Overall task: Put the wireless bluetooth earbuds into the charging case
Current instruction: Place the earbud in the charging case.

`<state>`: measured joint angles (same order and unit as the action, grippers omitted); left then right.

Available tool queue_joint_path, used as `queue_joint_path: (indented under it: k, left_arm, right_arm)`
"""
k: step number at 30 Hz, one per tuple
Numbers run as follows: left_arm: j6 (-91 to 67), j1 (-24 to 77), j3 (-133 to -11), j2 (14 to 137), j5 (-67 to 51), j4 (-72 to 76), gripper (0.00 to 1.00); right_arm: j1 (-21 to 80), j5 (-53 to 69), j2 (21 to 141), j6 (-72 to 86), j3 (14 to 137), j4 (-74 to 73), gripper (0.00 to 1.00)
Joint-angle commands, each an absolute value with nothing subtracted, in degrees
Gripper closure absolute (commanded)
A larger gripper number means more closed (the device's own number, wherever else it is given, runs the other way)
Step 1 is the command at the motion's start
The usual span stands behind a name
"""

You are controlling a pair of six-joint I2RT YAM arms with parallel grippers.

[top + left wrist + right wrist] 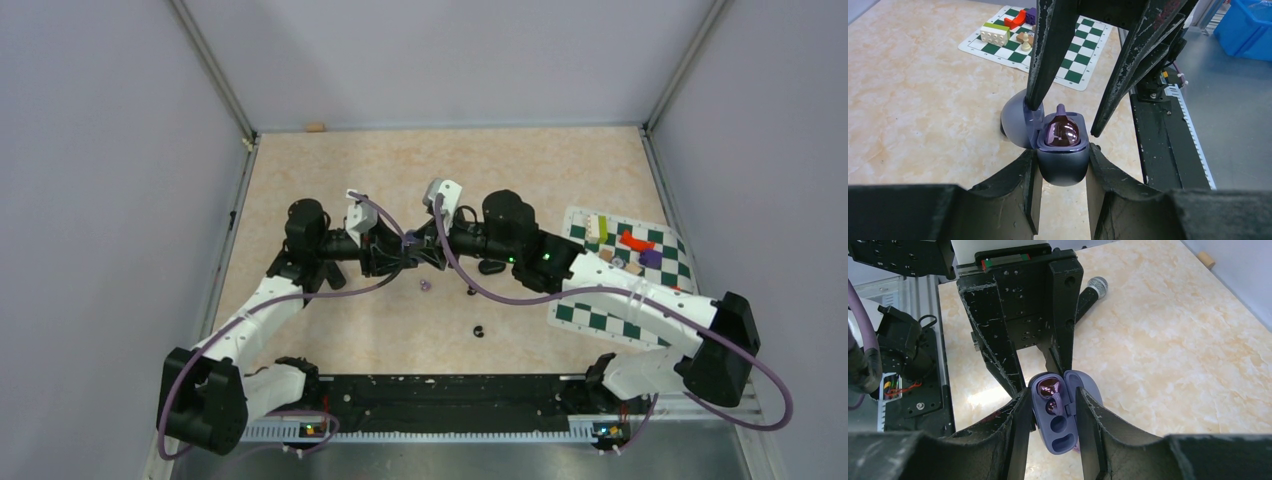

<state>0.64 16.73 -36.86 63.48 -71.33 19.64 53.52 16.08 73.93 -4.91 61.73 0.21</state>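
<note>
The left gripper [1061, 155] is closed to a narrow gap and clamps the rounded base of the charging case [1063, 172], one finger flat against each side. The case is lifted off the table between the two grippers. Its long axis runs along the line from one gripper to the other, and its open face is turned upward. Its lid [1015, 120] is swung out to one side. One purple earbud [1062, 132] sits in the well at the case's end nearest the left gripper, glossy side up.

The right gripper [1053, 391] comes from the opposite side, equally narrow, its fingers parted around the case, not gripping it.

On the table nearer the arm bases than the case lie a loose purple earbud [424, 285] and two black earbuds [470, 291] [478, 330].
</note>
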Motion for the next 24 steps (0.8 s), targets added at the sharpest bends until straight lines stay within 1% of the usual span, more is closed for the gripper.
queue_joint_path:
  k: [1, 6, 9, 10, 11, 14, 15, 17, 19, 20, 22, 24]
  left_arm:
    - [2.8, 17.9, -38.8, 61.8, -78.5, 17.8, 1.0]
    - [4.6, 17.8, -39.4, 61.7, -78.7, 15.2, 1.0]
    - [5.2, 17.9, -39.8, 61.9, -78.9, 14.5, 1.0]
    - [5.2, 17.9, -39.9, 61.9, -78.9, 14.3, 1.0]
    - [5.3, 17.9, -39.9, 61.9, -79.0, 14.2, 1.0]
    - [5.7, 17.9, -40.0, 61.9, -79.0, 13.7, 1.0]
    - [5.7, 17.9, -40.1, 61.8, -79.1, 13.5, 1.0]
    - [6.1, 17.9, -40.3, 61.8, -79.1, 13.0, 1.0]
    - [6.5, 17.9, -40.6, 61.8, -79.1, 12.4, 1.0]
    - [6.8, 17.9, -40.6, 61.7, -79.2, 12.0, 1.0]
    - [7.6, 17.9, -40.8, 61.6, -79.3, 11.1, 1.0]
    - [8.8, 17.9, -40.9, 61.4, -79.4, 9.8, 1.0]
  right_arm:
    - [52.6, 9.0, 72.0, -7.4, 65.1, 3.3, 0.62]
    - [52.6, 8.2, 71.2, -8.5, 65.5, 2.9, 0.61]
    - [52.6, 7.8, 70.6, -9.2, 66.1, 2.2, 0.58]
    - [52.6, 7.7, 70.4, -9.5, 66.2, 2.0, 0.54]
    - [52.6, 7.7, 70.1, -9.7, 66.2, 1.8, 0.47]
    - [52.6, 7.7, 69.4, -10.2, 66.3, 1.7, 0.39]
    - [52.6, 7.6, 69.4, -10.2, 66.2, 1.7, 0.33]
    - [52.6, 7.4, 69.7, -10.4, 66.0, 1.9, 0.3]
    - [52.6, 8.0, 70.2, -10.3, 65.7, 1.9, 0.24]
    - [52.6, 9.1, 70.6, -10.1, 65.6, 1.8, 0.23]
    - [52.6, 11.9, 70.9, -9.9, 65.8, 1.0, 0.13]
    - [52.6, 14.9, 70.9, -10.0, 66.1, 0.2, 0.12]
